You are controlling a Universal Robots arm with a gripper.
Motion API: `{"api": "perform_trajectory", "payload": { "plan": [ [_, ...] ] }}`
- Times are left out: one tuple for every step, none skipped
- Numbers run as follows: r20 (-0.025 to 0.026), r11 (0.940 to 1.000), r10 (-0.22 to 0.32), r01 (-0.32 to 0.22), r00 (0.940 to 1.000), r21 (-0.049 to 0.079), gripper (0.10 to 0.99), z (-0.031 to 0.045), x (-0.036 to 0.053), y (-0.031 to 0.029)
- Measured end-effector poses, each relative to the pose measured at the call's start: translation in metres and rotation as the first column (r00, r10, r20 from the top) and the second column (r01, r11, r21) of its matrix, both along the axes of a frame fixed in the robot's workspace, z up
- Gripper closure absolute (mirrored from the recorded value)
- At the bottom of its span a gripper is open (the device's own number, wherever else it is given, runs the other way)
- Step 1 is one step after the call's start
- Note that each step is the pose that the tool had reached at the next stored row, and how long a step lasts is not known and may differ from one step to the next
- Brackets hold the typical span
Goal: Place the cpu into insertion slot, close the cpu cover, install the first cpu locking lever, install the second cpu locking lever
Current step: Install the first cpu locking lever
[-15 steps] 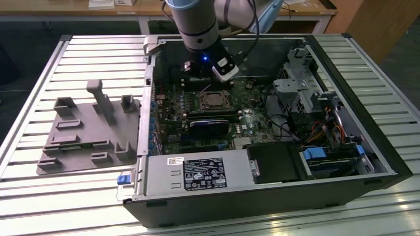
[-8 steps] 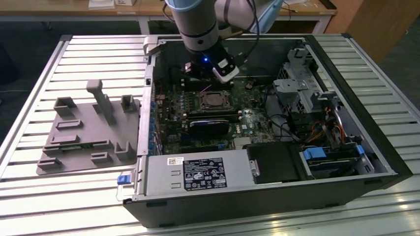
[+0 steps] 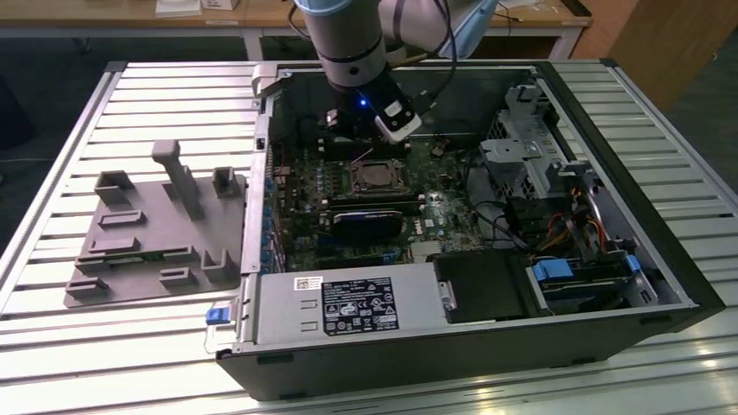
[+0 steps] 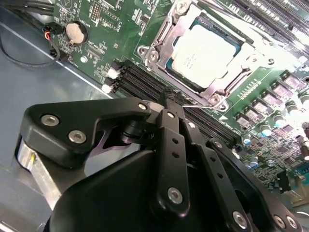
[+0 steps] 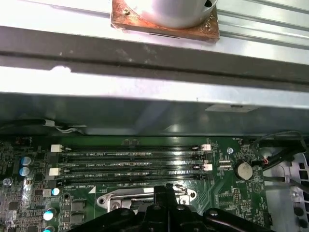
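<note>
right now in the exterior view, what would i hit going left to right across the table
grey fixture tray → cpu on the motherboard → blue-handled drive bay

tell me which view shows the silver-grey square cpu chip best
The second wrist view: the silver-grey square cpu chip sits large and unobstructed inside its silver metal cover frame. The exterior view shows it as a small square on the green motherboard. The first wrist view catches the frame's edge.
</note>
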State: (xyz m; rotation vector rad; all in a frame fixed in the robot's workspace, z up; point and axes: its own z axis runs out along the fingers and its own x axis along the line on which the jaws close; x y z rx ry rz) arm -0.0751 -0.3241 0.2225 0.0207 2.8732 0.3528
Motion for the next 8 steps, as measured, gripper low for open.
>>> {"api": "perform_trajectory", "payload": {
  "plan": [
    [0.0000, 1.0000, 0.000, 0.000, 1.0000, -0.002, 0.984, -0.0001, 0.0000, 0.0016],
    [0.0000, 1.0000, 0.000, 0.000, 1.0000, -0.004, 0.984, -0.0001, 0.0000, 0.0032],
    [0.0001, 1.0000, 0.000, 0.000, 1.0000, -0.006, 0.984, -0.0002, 0.0001, 0.0047],
    [0.0000, 1.0000, 0.000, 0.000, 1.0000, -0.007, 0.984, -0.0002, 0.0000, 0.0061],
    [0.0000, 1.0000, 0.000, 0.000, 1.0000, -0.007, 0.984, -0.0003, 0.0000, 0.0073],
    [0.0000, 1.0000, 0.000, 0.000, 1.0000, -0.007, 0.984, -0.0004, 0.0000, 0.0083],
    [-0.0001, 1.0000, 0.000, 0.000, 1.0000, -0.007, 0.984, -0.0004, 0.0000, 0.0090],
    [0.0000, 1.0000, 0.000, 0.000, 1.0000, -0.007, 0.984, -0.0005, 0.0000, 0.0094]
  ]
}}
